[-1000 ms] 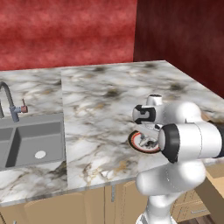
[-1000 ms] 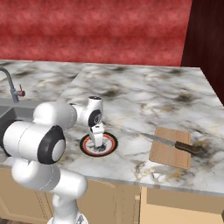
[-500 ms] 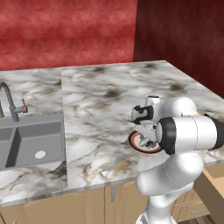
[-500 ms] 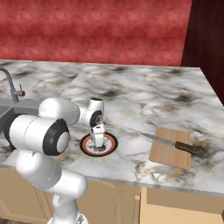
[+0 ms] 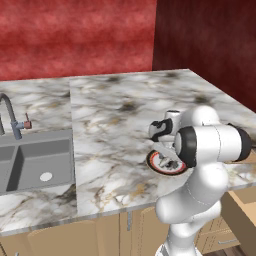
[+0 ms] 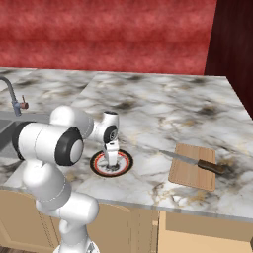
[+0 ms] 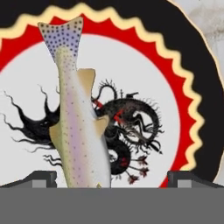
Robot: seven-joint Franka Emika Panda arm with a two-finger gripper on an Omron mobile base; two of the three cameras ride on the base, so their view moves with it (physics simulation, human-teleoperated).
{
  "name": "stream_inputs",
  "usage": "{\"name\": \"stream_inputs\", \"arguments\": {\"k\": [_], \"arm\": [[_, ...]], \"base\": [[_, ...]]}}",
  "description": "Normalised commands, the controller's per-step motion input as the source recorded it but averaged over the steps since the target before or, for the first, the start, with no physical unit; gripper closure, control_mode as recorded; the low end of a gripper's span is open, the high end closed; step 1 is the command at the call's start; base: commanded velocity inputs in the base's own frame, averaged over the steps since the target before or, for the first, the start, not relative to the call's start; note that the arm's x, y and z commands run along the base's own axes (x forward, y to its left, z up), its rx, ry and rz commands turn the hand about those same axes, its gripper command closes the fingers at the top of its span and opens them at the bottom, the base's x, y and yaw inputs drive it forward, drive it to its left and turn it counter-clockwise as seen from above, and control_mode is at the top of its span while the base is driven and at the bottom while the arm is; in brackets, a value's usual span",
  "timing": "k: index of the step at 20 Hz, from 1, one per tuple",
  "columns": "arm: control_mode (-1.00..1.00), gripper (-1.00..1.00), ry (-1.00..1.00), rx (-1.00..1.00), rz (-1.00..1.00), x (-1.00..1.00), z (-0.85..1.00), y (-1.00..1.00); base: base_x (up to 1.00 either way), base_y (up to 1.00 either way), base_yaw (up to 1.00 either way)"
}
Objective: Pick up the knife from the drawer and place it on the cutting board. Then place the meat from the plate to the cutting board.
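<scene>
Gripper (image 7: 111,177) poised low over the plate (image 7: 192,78), jaws spread wide, the meat between the pads. The meat (image 7: 78,127), a speckled whole fish, lies lengthwise on the plate's white centre, closer to the left fingertip, tail pointing away from the hand. Contact with the fish not discernible, probably none. Knife (image 6: 197,163) rests across the cutting board (image 6: 190,174), well off to the gripper's side on the marble counter (image 6: 163,113).

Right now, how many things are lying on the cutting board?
1: the knife, lying across the cutting board near its far edge, blade tip sticking out past the board's left side.
</scene>
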Motion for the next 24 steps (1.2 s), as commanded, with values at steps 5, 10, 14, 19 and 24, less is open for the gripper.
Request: {"name": "stream_inputs", "arguments": {"k": [5, 10, 14, 19, 24], "arm": [[-1.00, -1.00, 0.03, 0.00, -0.02, 0.15, -0.10, 0.00], [-1.00, -1.00, 0.02, 0.00, -0.01, 0.17, -0.08, 0.00], [-1.00, -1.00, 0.00, 0.00, -0.01, 0.07, -0.08, 0.00], [-1.00, 1.00, 0.00, 0.00, 0.00, 0.00, -0.16, 0.00], [-1.00, 1.00, 0.00, 0.03, -0.01, 0.00, -0.16, 0.00]], "base": [[0.00, 0.00, 0.00], [0.00, 0.00, 0.00], [0.00, 0.00, 0.00], [0.00, 0.00, 0.00], [0.00, 0.00, 0.00]]}}
